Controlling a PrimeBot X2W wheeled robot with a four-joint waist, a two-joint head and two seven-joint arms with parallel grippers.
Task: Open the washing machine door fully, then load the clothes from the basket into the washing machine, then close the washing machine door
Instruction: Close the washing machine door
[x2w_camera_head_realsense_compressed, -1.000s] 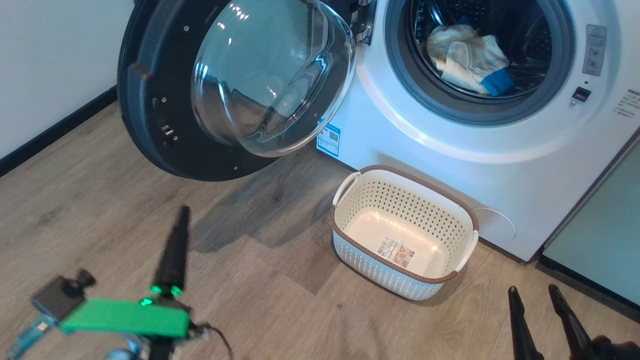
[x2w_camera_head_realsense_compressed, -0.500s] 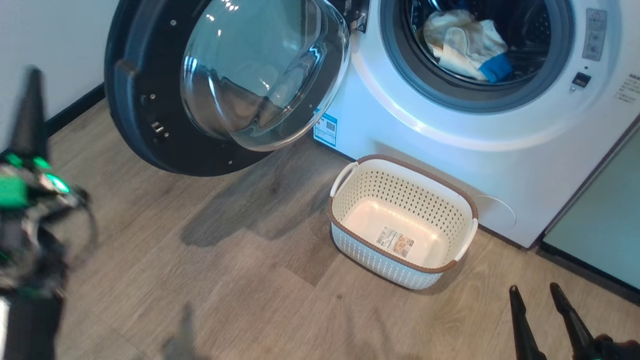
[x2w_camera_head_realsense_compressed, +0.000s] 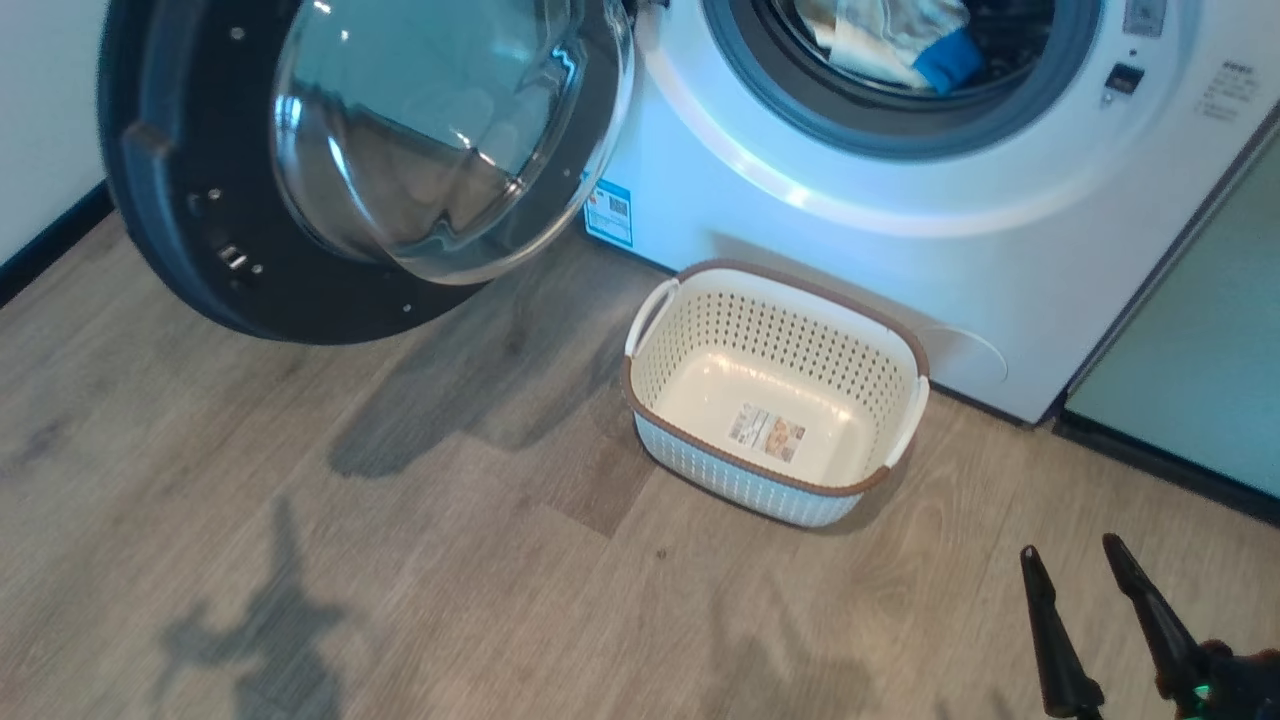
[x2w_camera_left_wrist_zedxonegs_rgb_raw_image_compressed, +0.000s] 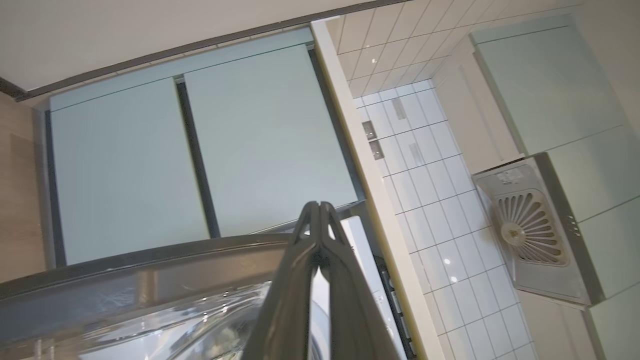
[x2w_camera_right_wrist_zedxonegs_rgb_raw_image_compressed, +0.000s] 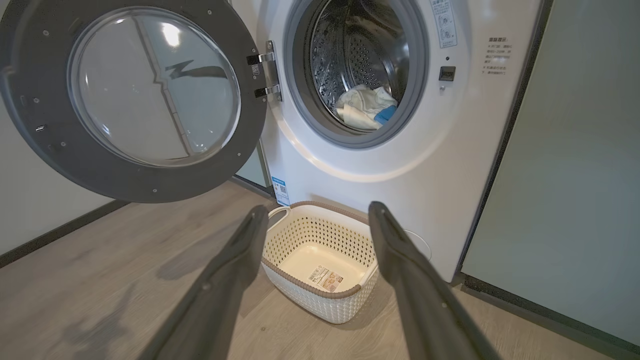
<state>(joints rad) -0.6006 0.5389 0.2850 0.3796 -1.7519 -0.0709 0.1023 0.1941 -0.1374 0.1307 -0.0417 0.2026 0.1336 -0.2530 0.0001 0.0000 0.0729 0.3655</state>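
Observation:
The washing machine door (x2w_camera_head_realsense_compressed: 170, 230) stands swung wide open to the left, its glass bowl facing me. In the left wrist view my left gripper (x2w_camera_left_wrist_zedxonegs_rgb_raw_image_compressed: 317, 206) is shut with nothing in it, its tips just above the washing machine door (x2w_camera_left_wrist_zedxonegs_rgb_raw_image_compressed: 150, 280). The clothes (x2w_camera_head_realsense_compressed: 890, 35) lie inside the drum of the washing machine (x2w_camera_head_realsense_compressed: 800, 230). The basket (x2w_camera_head_realsense_compressed: 745, 480) sits empty on the floor before the machine, its label showing. My right gripper (x2w_camera_head_realsense_compressed: 1070, 548) hangs open at the lower right. The right wrist view shows my right gripper (x2w_camera_right_wrist_zedxonegs_rgb_raw_image_compressed: 318, 207) aimed at the basket (x2w_camera_right_wrist_zedxonegs_rgb_raw_image_compressed: 300, 235), with the clothes (x2w_camera_right_wrist_zedxonegs_rgb_raw_image_compressed: 365, 105) in the drum and the washing machine door (x2w_camera_right_wrist_zedxonegs_rgb_raw_image_compressed: 50, 145) at left.
Pale green cabinet doors (x2w_camera_head_realsense_compressed: 1190, 380) stand right of the washer. A white wall with a dark skirting (x2w_camera_head_realsense_compressed: 45, 240) runs behind the open door. Wood floor (x2w_camera_head_realsense_compressed: 450, 600) stretches in front of the basket. The left wrist view shows cabinet doors (x2w_camera_left_wrist_zedxonegs_rgb_raw_image_compressed: 200, 150) and white tiles (x2w_camera_left_wrist_zedxonegs_rgb_raw_image_compressed: 430, 200).
My left gripper swept up and to the left, out of the head view. The head camera has shifted, sliding the whole scene left and up. The right gripper keeps its place.

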